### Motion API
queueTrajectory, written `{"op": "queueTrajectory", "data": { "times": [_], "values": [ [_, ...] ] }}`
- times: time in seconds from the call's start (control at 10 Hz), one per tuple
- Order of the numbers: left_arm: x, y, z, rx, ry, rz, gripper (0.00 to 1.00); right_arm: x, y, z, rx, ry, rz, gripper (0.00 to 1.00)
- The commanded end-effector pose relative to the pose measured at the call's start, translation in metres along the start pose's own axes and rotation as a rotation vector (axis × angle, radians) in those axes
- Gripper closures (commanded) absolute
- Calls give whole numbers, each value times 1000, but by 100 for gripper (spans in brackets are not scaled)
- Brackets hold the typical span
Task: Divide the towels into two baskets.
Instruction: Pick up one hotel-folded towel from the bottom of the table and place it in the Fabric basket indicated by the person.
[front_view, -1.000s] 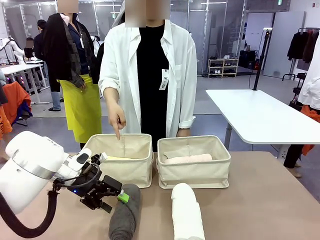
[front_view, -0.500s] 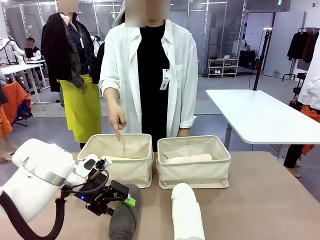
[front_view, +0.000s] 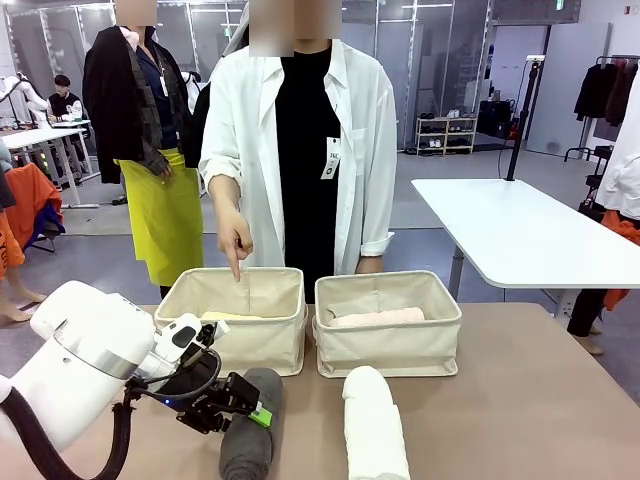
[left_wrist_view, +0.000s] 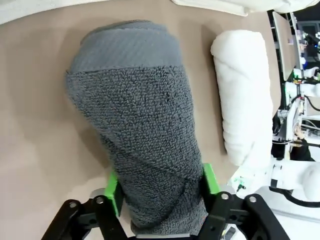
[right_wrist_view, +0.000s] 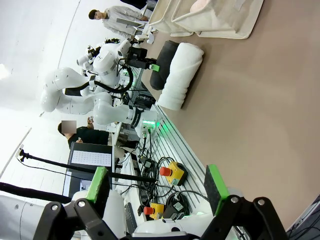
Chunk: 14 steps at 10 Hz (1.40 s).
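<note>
A dark grey towel (front_view: 248, 450) lies rolled on the table in front of the left basket (front_view: 262, 345). My left gripper (front_view: 250, 410) is closing on it, and in the left wrist view both green pads (left_wrist_view: 111, 194) are at the sides of the grey roll (left_wrist_view: 145, 130). The white towel (front_view: 373, 428) lies beside it to the right, also seen as a white roll (left_wrist_view: 246, 95). A pale yellow towel (front_view: 228, 316) rests in the left basket and a pale pink towel (front_view: 365, 318) in the right basket (front_view: 390, 350). My right gripper (right_wrist_view: 157, 184) is open and holds nothing.
A person in a white shirt stands at the far side and points a hand (front_view: 235, 243) down into the left basket. The two baskets stand side by side at the far middle of the tan table (front_view: 530, 400). There is free tabletop to the right of the white towel.
My left gripper has moved right and down onto the dark grey towel, and its jaws have gone from wide open to partly closed around the roll. The person's hand has stayed put.
</note>
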<state>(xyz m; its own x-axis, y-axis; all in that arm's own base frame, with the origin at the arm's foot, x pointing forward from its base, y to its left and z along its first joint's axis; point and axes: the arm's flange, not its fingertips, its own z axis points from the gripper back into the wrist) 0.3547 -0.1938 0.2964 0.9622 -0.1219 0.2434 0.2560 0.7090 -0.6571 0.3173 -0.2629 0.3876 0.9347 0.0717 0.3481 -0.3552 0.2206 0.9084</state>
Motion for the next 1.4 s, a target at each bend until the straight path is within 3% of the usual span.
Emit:
{"op": "queueTrajectory", "data": {
  "times": [0.0,0.2,0.3,0.6,1.0,1.3],
  "values": [
    [-7,3,-7,11,-42,-11,46,-3,2,0,-8,6,14,4],
    [-7,3,-5,9,-43,-6,66,-3,2,0,-8,6,14,4],
    [-6,-1,5,-11,-50,0,71,-3,2,0,-8,6,14,4],
    [-1,-31,68,-38,-15,-70,71,-3,2,0,-8,6,14,4],
    [30,-43,144,-127,93,-323,71,-3,2,0,-8,6,14,4],
    [50,-58,168,105,209,-725,71,-3,2,0,-8,6,14,4]
  ]
}}
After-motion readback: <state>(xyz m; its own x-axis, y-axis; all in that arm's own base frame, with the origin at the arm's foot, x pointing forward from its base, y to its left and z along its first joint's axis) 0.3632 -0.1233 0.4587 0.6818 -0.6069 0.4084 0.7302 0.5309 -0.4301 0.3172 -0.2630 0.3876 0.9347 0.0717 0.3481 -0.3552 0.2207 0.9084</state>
